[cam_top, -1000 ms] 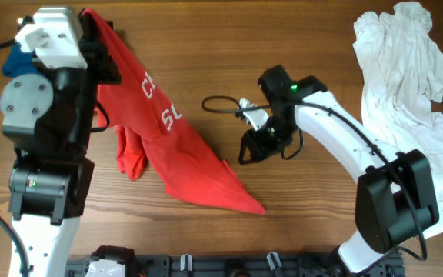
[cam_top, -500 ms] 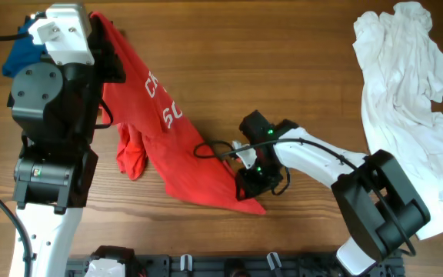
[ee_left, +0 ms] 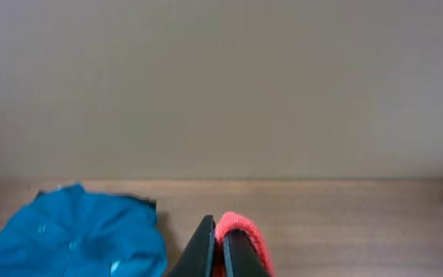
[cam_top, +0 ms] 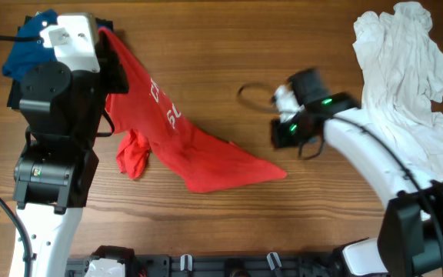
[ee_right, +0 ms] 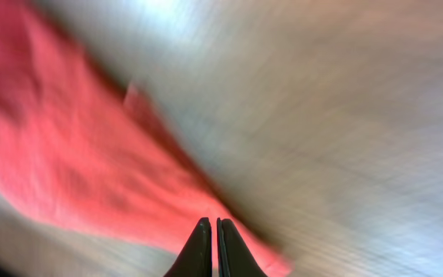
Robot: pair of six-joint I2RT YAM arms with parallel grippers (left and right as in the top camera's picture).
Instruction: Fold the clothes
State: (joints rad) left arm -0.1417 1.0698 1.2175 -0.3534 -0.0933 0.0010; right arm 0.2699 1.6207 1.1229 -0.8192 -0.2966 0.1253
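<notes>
right claw (ee_right: 212,228), pressed together, has left the red shirt (cam_top: 206,158); left claw (ee_left: 220,235) pinches it.

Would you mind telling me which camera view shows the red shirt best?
The overhead view: nearly the whole red shirt shows, lettering included. The left wrist view shows only a fold pinched in the left gripper; the right wrist view, a blurred part.

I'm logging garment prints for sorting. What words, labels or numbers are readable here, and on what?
red T-shirt: two rows of white print, cut off by folds; only letter fragments show, no whole word reads.
white garments: no text visible.
blue garment: no text visible.
</notes>
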